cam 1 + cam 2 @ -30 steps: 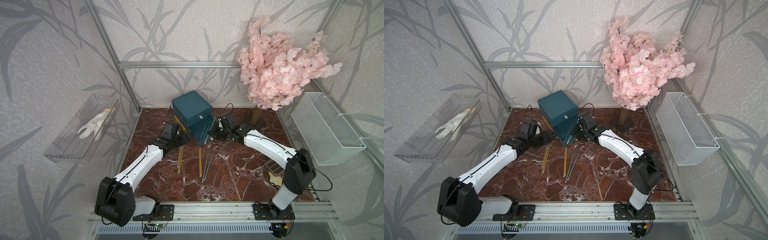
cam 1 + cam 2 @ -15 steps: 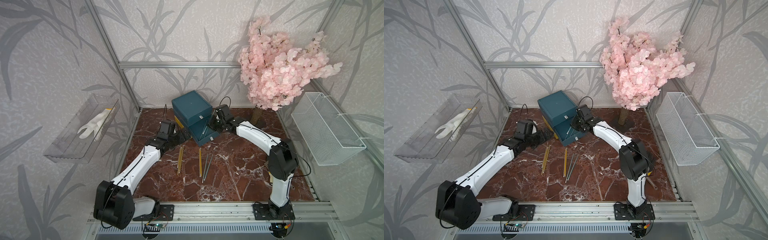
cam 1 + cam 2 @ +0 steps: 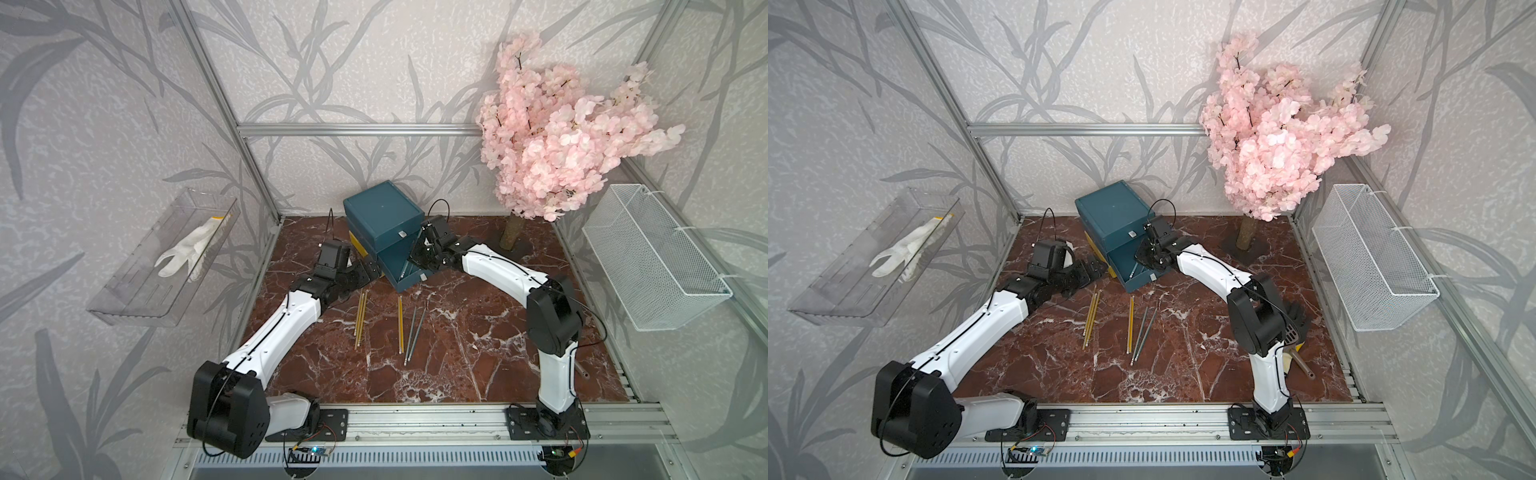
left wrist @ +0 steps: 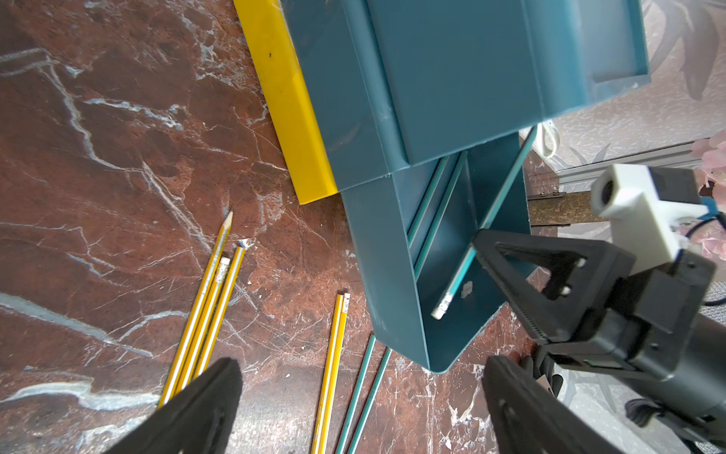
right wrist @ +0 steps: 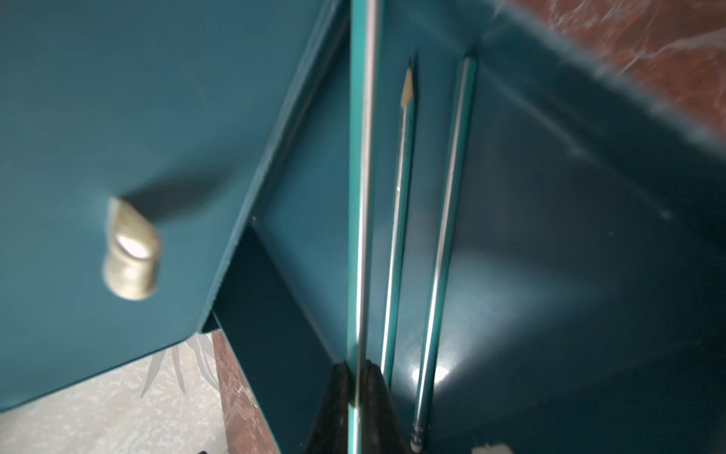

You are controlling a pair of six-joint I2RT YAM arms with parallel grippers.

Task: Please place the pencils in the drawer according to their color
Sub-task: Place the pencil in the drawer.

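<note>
Status from my end: I'd guess we're roughly a third of the way in. The middle teal tier (image 4: 385,255) of the drawer (image 3: 382,212) is pulled out, and two teal pencils (image 5: 444,236) lie flat in it. The right gripper (image 5: 358,369) sits over that tier, jaws clenched on a third teal pencil (image 5: 361,196). Its eraser end is down inside the tier, so it's nearly delivered but not let go yet.

Left to sort on the counter (image 3: 457,353), in front of the drawer:
- a bunch of three yellow pencils (image 4: 204,314)
- a yellow pair (image 4: 334,353)
- a teal pair (image 3: 410,334)

The left gripper (image 4: 361,363) hovers just beside the drawer, jaws spread wide, holding nothing. I can't see into the yellow tier (image 4: 290,110), so no idea if any yellows are filed.
</note>
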